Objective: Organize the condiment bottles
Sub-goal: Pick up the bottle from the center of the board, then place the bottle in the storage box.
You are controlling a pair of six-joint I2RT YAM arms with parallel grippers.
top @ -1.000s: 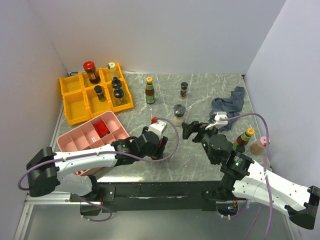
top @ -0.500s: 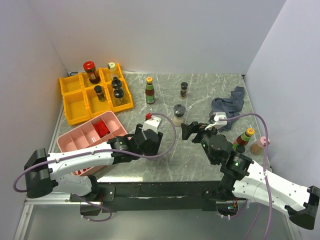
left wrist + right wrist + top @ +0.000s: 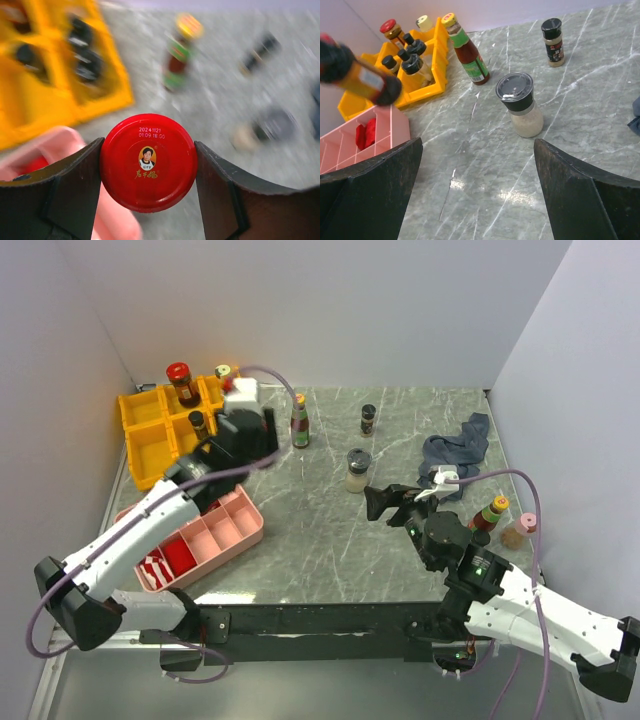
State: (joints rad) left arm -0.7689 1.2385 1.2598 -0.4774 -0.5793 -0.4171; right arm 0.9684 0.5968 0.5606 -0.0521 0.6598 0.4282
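Red-lidded sauce jar (image 3: 148,167): clamped at the lid between the two fingers (image 3: 70,182) of the left gripper (image 3: 232,443), one finger on each side, both touching the lid rim. The jar is carried clear of the marble table (image 3: 330,530), near the right edge of the yellow bin tray (image 3: 148,458) and above the far end of the pink tray (image 3: 240,528). In the right wrist view it appears blurred and tilted.

Right gripper (image 3: 477,200): fingers spread wide apart, nothing between them, hovering over bare marble near the front right of the table.

On the table, standing upright:
- yellow-capped green-labelled bottle (image 3: 468,51), just beside the yellow tray;
- black-capped spice jar (image 3: 553,42), farther back;
- pale shaker (image 3: 520,105) with a dark lid, nearest the right gripper;
- a second yellow-capped bottle (image 3: 490,512) and a pink-lidded jar (image 3: 518,532), near the right edge.

The yellow tray holds another red-lidded jar (image 3: 181,383) and black-capped jars (image 3: 412,57). A blue-grey cloth (image 3: 456,448) lies at the right rear.
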